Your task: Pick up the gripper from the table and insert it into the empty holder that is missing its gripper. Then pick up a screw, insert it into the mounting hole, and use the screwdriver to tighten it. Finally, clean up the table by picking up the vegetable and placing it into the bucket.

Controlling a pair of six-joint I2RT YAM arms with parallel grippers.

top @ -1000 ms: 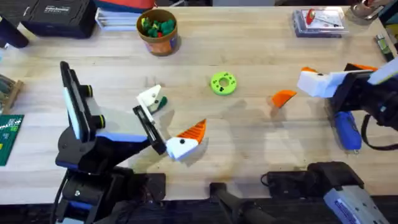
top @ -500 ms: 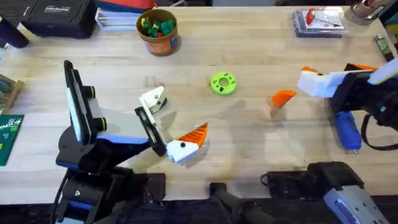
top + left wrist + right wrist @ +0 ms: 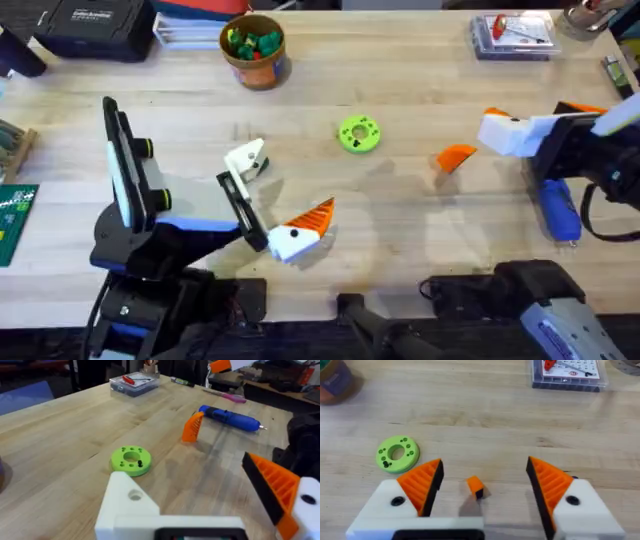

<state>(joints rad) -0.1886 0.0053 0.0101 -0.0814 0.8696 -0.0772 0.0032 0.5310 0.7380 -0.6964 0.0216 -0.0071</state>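
The right gripper (image 3: 482,487) is being held with fingers spread apart, the loose orange finger pad lying on the table (image 3: 485,415) between them. The left gripper (image 3: 272,200) is being held with fingers apart, its holder (image 3: 131,505) bare.

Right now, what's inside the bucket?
The bucket shows green and yellow toy pieces piled near its rim. Whatever lies under them, and the bottom, is covered.

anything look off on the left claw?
Yes. The left claw has one bare white finger mount with no orange pad; its other finger has one. A loose orange pad lies on the table.
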